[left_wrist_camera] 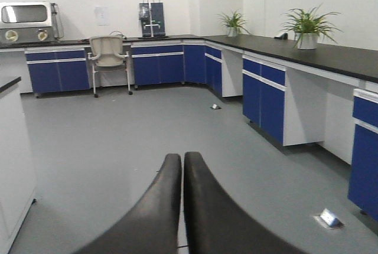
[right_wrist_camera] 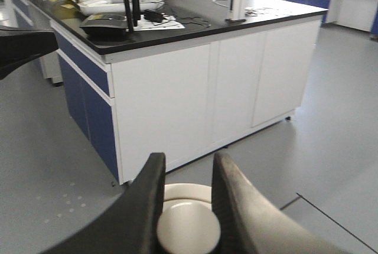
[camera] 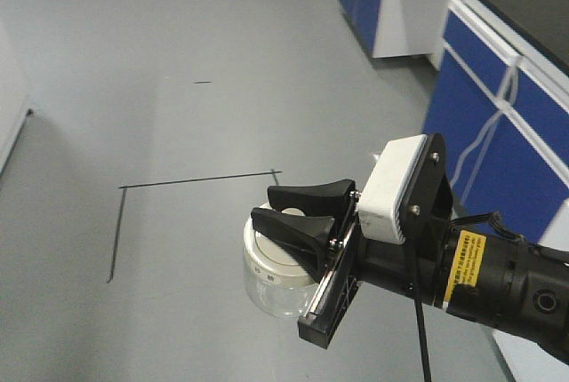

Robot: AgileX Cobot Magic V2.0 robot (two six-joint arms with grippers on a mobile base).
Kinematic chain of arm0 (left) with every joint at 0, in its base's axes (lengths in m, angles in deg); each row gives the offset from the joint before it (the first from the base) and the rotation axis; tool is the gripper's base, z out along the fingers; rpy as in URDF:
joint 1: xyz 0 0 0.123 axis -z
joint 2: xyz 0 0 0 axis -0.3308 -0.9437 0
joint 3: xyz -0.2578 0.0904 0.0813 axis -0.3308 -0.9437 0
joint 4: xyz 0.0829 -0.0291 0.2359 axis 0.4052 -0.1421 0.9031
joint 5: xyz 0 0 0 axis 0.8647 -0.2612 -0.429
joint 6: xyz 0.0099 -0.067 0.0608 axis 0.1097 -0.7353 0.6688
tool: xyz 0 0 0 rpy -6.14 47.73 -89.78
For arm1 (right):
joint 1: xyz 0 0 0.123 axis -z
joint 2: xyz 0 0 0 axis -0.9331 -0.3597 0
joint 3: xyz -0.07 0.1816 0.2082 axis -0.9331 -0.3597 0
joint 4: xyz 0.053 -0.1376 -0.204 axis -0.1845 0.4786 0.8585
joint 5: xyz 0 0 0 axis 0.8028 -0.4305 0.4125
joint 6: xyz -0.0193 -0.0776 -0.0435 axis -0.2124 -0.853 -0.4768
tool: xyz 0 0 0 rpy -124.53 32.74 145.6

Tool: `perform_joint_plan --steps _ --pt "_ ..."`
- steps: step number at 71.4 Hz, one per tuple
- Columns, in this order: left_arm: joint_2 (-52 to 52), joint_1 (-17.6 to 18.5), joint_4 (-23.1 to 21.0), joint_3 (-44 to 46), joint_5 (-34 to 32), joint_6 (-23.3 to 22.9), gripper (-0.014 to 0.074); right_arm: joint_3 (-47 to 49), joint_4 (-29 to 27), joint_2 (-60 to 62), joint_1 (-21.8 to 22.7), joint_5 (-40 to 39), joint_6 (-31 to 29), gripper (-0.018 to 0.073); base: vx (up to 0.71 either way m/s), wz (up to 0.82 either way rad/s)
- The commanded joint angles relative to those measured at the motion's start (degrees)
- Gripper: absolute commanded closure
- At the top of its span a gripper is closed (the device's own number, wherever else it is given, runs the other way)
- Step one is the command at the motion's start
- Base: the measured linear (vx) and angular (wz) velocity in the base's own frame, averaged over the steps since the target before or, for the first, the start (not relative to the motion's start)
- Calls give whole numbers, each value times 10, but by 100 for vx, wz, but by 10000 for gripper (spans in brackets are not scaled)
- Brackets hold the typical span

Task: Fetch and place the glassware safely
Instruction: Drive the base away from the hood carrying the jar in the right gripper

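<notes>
The glassware [camera: 274, 282], a squat clear jar with a cream-white lid, hangs above the grey floor in the front view. My right gripper [camera: 264, 205] reaches in from the lower right and is shut on the lid's central knob. In the right wrist view the two black fingers [right_wrist_camera: 155, 177] clamp the round knob [right_wrist_camera: 188, 228], with the lid's rim [right_wrist_camera: 186, 190] showing behind it; the glass body is hidden below. My left gripper [left_wrist_camera: 182, 157] is shut with nothing between its fingers and points across the open lab floor.
Blue-and-white base cabinets [camera: 498, 107] run along the right. Black tape lines [camera: 196, 178] mark the floor. A white island bench with a black top [right_wrist_camera: 195, 26] carries a router and yellow bags. A chair [left_wrist_camera: 109, 59] and a floor socket [left_wrist_camera: 328, 218] stand further off.
</notes>
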Motion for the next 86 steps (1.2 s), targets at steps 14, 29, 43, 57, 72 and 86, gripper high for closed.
perform_joint_plan --steps 14,29,43,57,72,86 --pt "-5 3 -4 15 -41 -4 603 18 -22 17 1 -43 -4 559 22 41" --pt "-5 3 -4 15 -41 -4 603 18 -22 17 1 -43 -4 559 29 30" --pt "-5 3 -4 15 -41 -4 603 18 -22 17 1 -43 -4 559 35 14" --pt "-5 3 -4 15 -41 -4 603 18 -22 17 1 -43 -4 559 41 6" --pt "-5 3 -4 15 -41 -4 603 18 -22 17 1 -43 -4 559 45 5" --pt "-5 3 -4 15 -41 -4 603 18 -22 17 1 -43 -4 559 48 4"
